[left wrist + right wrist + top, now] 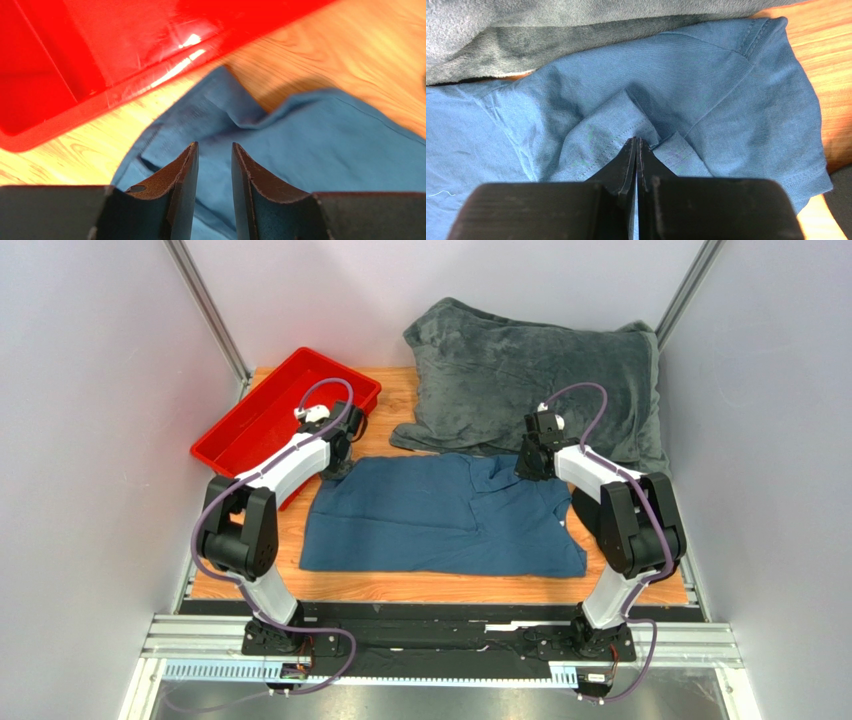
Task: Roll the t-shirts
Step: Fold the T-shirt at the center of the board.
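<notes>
At the near edge the two arms rise from their bases, and just beyond them a strip of bare wooden surface point(400, 585) shows. On it the t-shirt point(440, 515), plain dark teal-blue, lies spread flat across the middle, its near hem roughly straight and its far edge rumpled.

The left pincer point(214, 146) hangs over the shirt's far left corner, released: its two dark fingers stand apart with blue cloth visible below the gap, and nothing is caught between them. That corner of the shirt is folded into a small peak that points toward the red tray point(268, 412).

The right pincer point(635, 141) is at the far right part of the shirt, clenched tight, its fingers pressed together on a raised fold of stitched hem that bunches up to meet the tips. A sleeve lies flat past it on the wood.

The tray sits at the far left, tilted diagonally, its long side just beside the shirt's corner. At the far right a fuzzy grey blanket point(530, 370) lies heaped, its near edge touching the shirt's far edge.
</notes>
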